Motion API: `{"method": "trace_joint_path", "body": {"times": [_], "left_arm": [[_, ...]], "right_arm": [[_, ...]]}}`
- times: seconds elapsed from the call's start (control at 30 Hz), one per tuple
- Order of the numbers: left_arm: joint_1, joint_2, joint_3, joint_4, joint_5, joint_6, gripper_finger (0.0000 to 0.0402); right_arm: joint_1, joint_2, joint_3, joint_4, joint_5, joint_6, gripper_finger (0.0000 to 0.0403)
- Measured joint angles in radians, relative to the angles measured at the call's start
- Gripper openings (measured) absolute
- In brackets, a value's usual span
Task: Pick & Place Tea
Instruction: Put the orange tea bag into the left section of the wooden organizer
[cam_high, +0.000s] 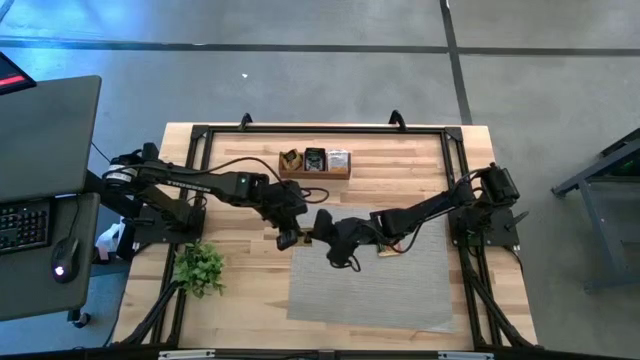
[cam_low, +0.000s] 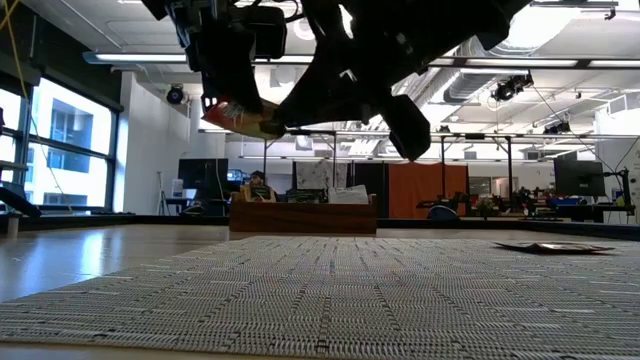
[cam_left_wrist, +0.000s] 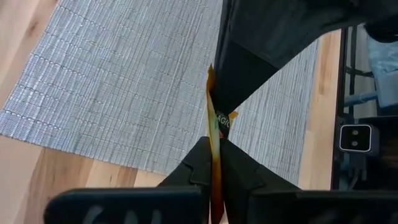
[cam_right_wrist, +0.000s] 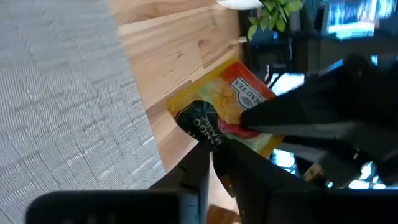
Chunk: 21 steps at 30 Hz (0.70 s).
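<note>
One orange-yellow tea sachet (cam_right_wrist: 230, 102) with a dark printed patch hangs in the air between my two grippers, above the far-left corner region of the grey mat (cam_high: 370, 280). My left gripper (cam_left_wrist: 216, 163) is shut on it and sees it edge-on. My right gripper (cam_right_wrist: 210, 160) is opening to let go of it. In the high view the two grippers meet at the sachet (cam_high: 308, 238); in the low view the sachet (cam_low: 240, 118) sits well above the table. A second sachet (cam_low: 553, 246) lies flat on the mat. More sachets stand in the wooden box (cam_high: 315, 163). My left gripper pinches the sachet's edge (cam_left_wrist: 214, 140) between its two fingers, coming from the table's left side. The sachet is lifted clear and stands on edge between the fingers. My right gripper is releasing the sachet at its dark printed corner (cam_right_wrist: 202, 121) from between its two fingers, coming from the table's right. The sachet is clear of the table, and the left gripper's fingers (cam_right_wrist: 273, 115) hold its opposite side.
The wooden box (cam_low: 303, 215) stands at the table's far middle. A small green plant (cam_high: 200, 268) sits near the left edge. Dark frame rails (cam_high: 452, 150) run around the table. The mat's near half lies open below the arms.
</note>
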<state>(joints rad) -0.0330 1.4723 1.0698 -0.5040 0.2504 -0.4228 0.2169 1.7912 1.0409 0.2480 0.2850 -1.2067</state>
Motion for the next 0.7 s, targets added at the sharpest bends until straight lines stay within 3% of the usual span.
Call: {"method": "trace_joint_path", "body": {"times": [0.13,0.2,0.33,0.47,0.6,0.7], "left_arm": [[0.000,-0.036,0.000,-0.033,-0.010,0.000,0.0005],[-0.013,-0.073,0.000,-0.083,-0.064,0.000,0.0007],[-0.080,-0.187,0.003,-0.172,-0.243,-0.002,0.0007],[-0.211,-0.309,-0.036,-0.175,-0.546,-0.033,0.0007],[-0.343,-0.411,-0.177,-0.047,-0.793,-0.084,0.0007],[-0.385,-0.452,-0.309,0.119,-0.873,-0.110,0.0007]], "right_arm": [[0.000,-0.002,0.000,0.000,0.038,0.158,0.0082],[0.000,-0.002,0.001,-0.009,0.084,0.249,0.0093],[-0.003,-0.002,0.001,-0.026,0.133,0.439,0.0102],[-0.023,-0.002,0.000,0.007,0.125,0.555,0.0103],[-0.083,-0.002,0.000,0.179,-0.004,0.770,0.0103],[-0.147,-0.002,-0.006,0.331,-0.128,1.018,0.0103]]}}
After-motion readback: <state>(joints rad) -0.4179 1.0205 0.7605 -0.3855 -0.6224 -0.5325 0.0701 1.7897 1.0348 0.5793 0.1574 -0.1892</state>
